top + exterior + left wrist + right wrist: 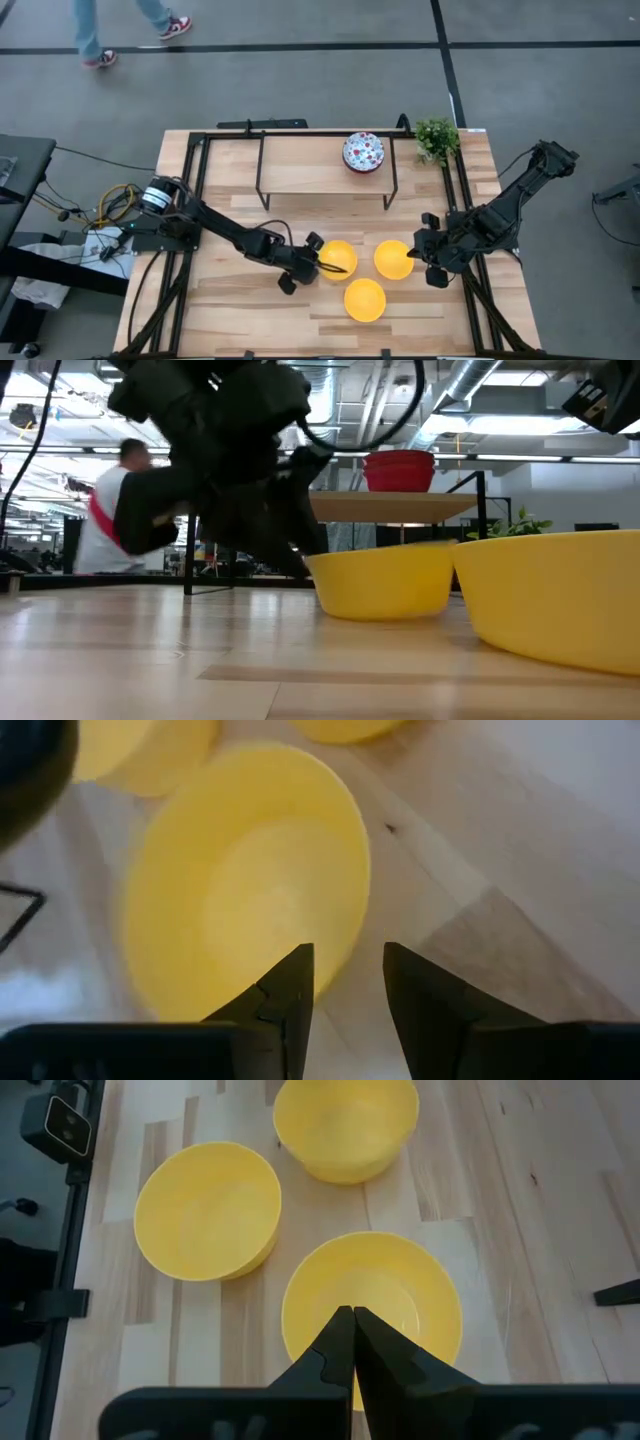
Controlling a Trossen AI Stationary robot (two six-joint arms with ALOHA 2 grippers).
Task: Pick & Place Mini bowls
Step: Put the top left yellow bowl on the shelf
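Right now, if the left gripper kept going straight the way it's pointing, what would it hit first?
Most likely the yellow bowl directly ahead: the left gripper already has that bowl's near rim between its part-open fingers. Depth is hard to judge.

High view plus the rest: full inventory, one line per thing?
yellow bowls: three, clustered on the table front-centre: left, right, front
speckled bowl: one showing from above, white with red-blue pattern, on the shelf
shelf: one, wood on black frame, rear of table
plant: one, green, rear right
person: legs, walking beyond the table
left gripper: jaws astride left bowl's rim
right gripper: shut, beside right bowl
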